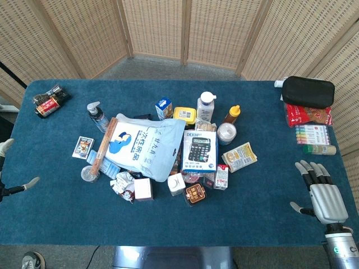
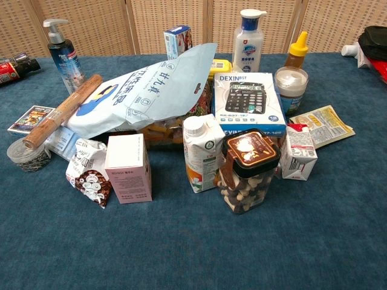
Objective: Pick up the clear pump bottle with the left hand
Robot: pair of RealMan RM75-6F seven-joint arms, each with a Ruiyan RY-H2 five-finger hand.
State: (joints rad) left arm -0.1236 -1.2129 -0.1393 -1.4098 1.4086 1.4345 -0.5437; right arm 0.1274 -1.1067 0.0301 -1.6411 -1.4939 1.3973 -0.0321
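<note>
The clear pump bottle (image 1: 96,116) stands upright on the blue table at the left of the clutter, with dark liquid inside and a grey pump head; the chest view shows the bottle (image 2: 62,54) at the back left. My left hand (image 1: 12,178) shows only partly at the left edge of the head view, fingers spread and holding nothing, well to the left of and nearer than the bottle. My right hand (image 1: 321,193) hovers palm down near the front right of the table, fingers apart and empty. Neither hand appears in the chest view.
Beside the bottle are a wooden stick (image 1: 103,141), a large light-blue bag (image 1: 147,147) and a small card packet (image 1: 83,147). A calculator box (image 1: 199,149), cartons and jars crowd the centre. A black pouch (image 1: 307,91) and markers (image 1: 312,134) lie far right.
</note>
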